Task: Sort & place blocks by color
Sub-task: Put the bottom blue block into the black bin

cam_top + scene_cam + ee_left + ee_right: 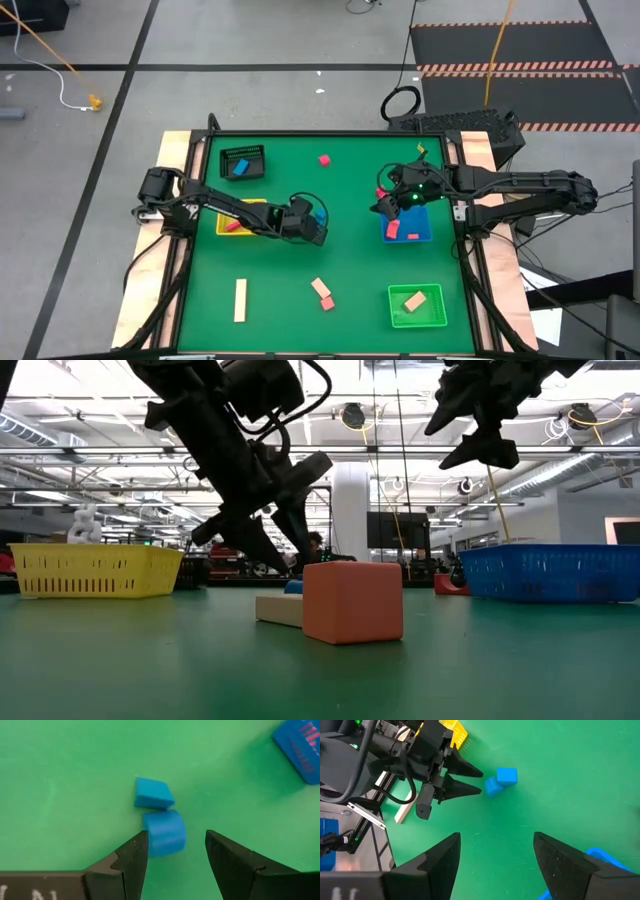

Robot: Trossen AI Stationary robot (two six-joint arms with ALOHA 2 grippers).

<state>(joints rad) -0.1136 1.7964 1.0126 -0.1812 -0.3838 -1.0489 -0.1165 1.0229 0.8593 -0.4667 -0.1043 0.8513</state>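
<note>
Two blue blocks lie side by side on the green mat, a cube (152, 793) and a round-topped one (164, 832). My left gripper (175, 847) is open and low over the mat; its fingertips stand just short of the round-topped block, one to each side, and no touch shows. In the high view they sit mid-table (320, 214), by the left gripper (316, 228). My right gripper (385, 205) is open and empty, raised beside the blue tray (425, 215). Other blocks rest on the mat: a red one (325, 159), a tan bar (240, 300), and a tan and red pair (322, 293).
The yellow tray (250, 208) behind the left arm holds a red block. The blue tray holds two red blocks (400, 232). A green tray (400, 318) at the near right holds a tan block. A black wire basket (242, 162) at the far left holds a blue block.
</note>
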